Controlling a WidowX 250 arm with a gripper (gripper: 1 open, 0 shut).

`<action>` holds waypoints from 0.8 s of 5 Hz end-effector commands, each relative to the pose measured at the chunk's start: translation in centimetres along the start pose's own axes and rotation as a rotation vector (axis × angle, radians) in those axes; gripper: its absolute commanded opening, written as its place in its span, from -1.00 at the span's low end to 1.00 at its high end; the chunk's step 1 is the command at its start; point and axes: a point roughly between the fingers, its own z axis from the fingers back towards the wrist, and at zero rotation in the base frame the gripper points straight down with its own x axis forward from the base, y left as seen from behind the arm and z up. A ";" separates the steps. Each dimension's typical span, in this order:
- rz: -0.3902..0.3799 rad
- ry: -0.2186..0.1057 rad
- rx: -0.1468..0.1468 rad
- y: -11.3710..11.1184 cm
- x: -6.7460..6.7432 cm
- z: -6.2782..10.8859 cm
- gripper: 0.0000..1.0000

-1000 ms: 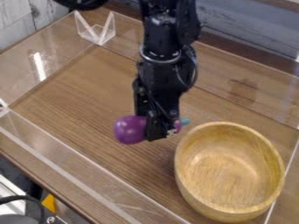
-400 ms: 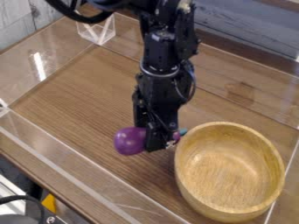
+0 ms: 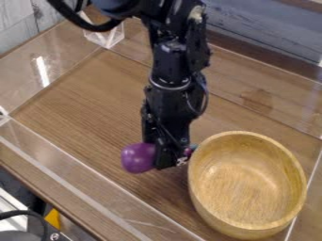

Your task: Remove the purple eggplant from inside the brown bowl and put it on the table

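While the wood-grain counter spreads wide inside its clear acrylic walls, the brown bowl sits empty at lower right, pale and thick-rimmed. I am at the placing step. My gripper points down just left of the bowl, closed on the purple eggplant, which hangs low, at or just above the counter surface. Next, I judge, comes settling it and letting go. It looks small, glossy and rounded.

No writing, label, brand, number or sign can be read anywhere in this view, near the gripper or elsewhere.
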 end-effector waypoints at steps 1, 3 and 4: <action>0.019 -0.020 0.003 0.3 0.2 0.2 -1.00; 0.033 -0.014 -0.012 0.2 0.3 -0.3 -1.00; 0.040 -0.013 -0.018 0.1 0.4 -0.4 -1.00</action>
